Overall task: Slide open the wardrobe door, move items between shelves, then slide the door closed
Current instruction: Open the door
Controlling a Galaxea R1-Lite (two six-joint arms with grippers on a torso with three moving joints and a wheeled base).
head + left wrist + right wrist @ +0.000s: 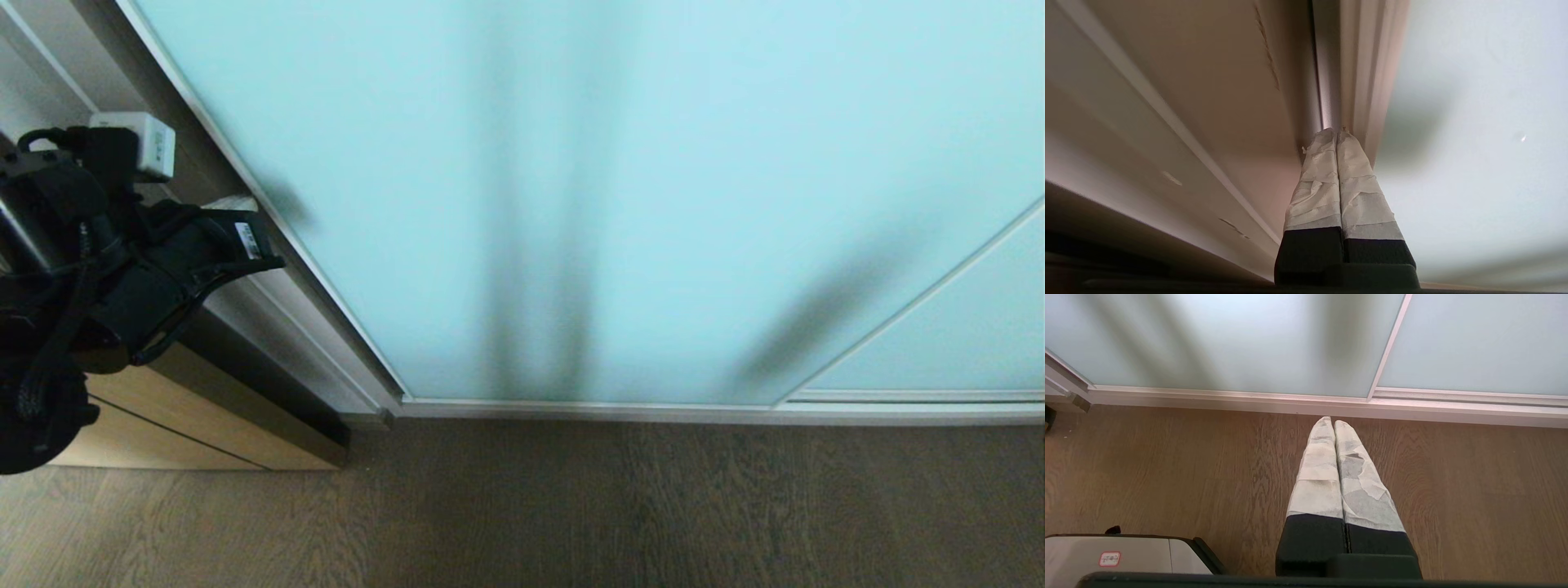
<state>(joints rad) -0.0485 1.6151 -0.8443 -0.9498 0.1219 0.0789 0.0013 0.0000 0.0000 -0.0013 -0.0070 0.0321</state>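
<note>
With the left gripper (1336, 132) fingers together at the sliding wardrobe door's (571, 204) left frame edge, you should press sideways steadily, keeping the tips seated.

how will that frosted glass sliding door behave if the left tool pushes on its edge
The sliding wardrobe door probably stays stiff and glides sideways along its floor track. Its smooth frosted face may be slippery, so the metal edge frame suits the shut left tool better.

Wood-grain plank floor (571, 506), grey-brown, laid up to a pale metal bottom track (653, 411). Light wood panel (163, 425) set at left. White box (139, 143) mounted on the left robot arm. Soft shadows cast by diffuse light.
</note>
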